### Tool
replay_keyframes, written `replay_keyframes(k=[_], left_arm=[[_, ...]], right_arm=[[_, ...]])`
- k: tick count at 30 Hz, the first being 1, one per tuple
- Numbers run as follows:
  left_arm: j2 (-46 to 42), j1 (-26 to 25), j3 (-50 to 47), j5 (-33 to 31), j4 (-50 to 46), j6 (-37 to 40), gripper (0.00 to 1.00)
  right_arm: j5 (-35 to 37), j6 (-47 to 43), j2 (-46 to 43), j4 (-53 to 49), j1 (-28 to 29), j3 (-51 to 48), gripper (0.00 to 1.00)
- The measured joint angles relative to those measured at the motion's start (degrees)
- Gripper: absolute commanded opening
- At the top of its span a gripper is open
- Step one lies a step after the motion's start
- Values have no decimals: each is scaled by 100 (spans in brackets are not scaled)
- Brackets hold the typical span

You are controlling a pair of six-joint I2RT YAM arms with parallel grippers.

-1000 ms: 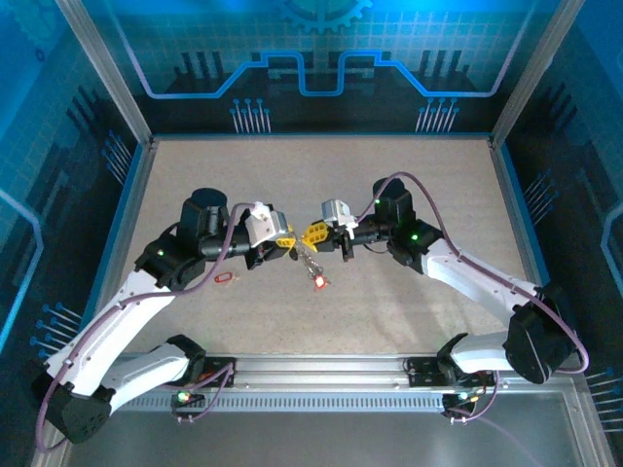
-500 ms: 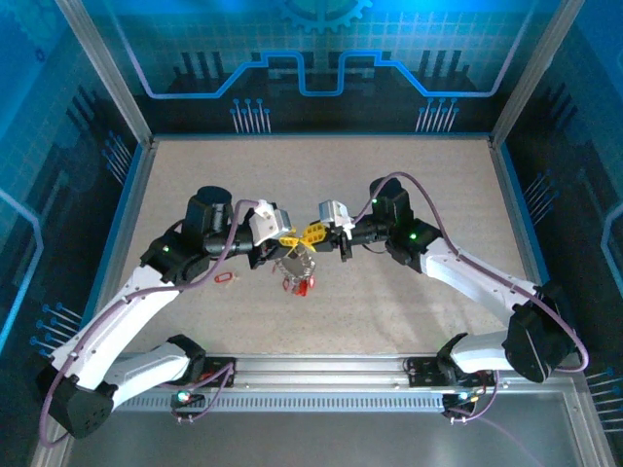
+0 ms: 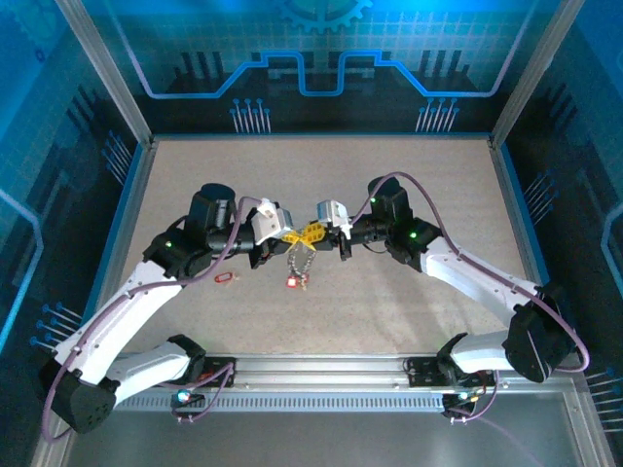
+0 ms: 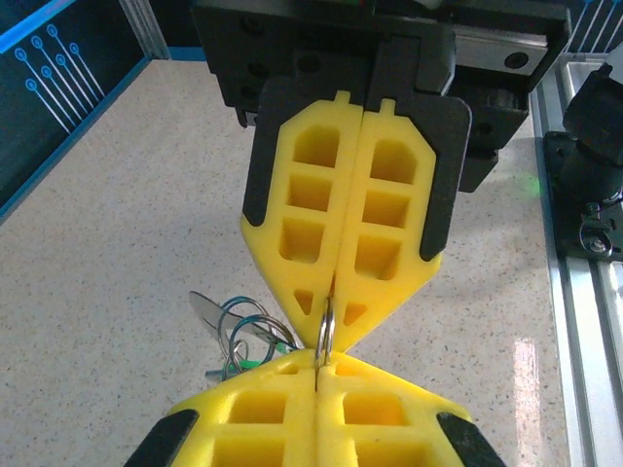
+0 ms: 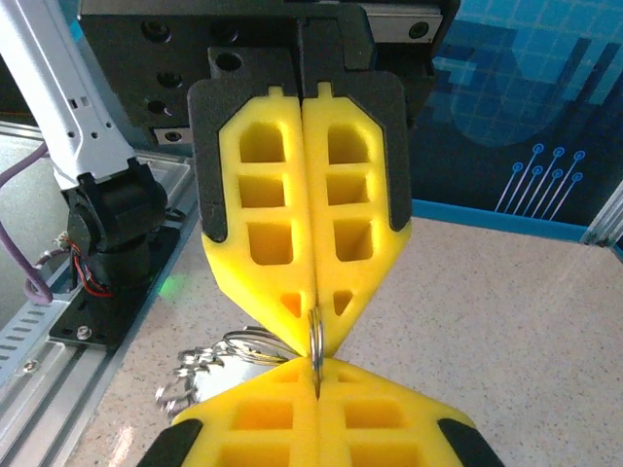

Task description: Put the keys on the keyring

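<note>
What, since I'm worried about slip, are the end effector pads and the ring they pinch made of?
The pads look like matte yellow foam or soft plastic, moulded with hollow cells. The ring looks like polished metal: thin, silver, glinting.

The keyring (image 3: 298, 258) hangs in the air, its silver ring (image 4: 326, 331) held edge-on, with a red-tagged key (image 3: 293, 282) at its chain's end. Another key (image 3: 224, 279) lies flat, well to its left.

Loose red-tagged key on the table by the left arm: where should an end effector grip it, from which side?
Likely the key's red tag, pinched across its narrow width from straight above: it lies flat on the table, long side left to right.
</note>
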Motion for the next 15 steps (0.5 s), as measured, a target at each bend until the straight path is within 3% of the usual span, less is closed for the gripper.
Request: replay_keyframes(k=[4, 9, 15], left_arm=[[122, 4, 234, -22, -264, 101, 0], [387, 4, 754, -122, -944, 409, 0], [542, 4, 1064, -258, -1517, 634, 0]], right_arm=[[181, -256, 0, -389, 61, 221, 20], [442, -695, 2, -1003, 129, 601, 18], [555, -946, 92, -1355, 186, 763, 1]])
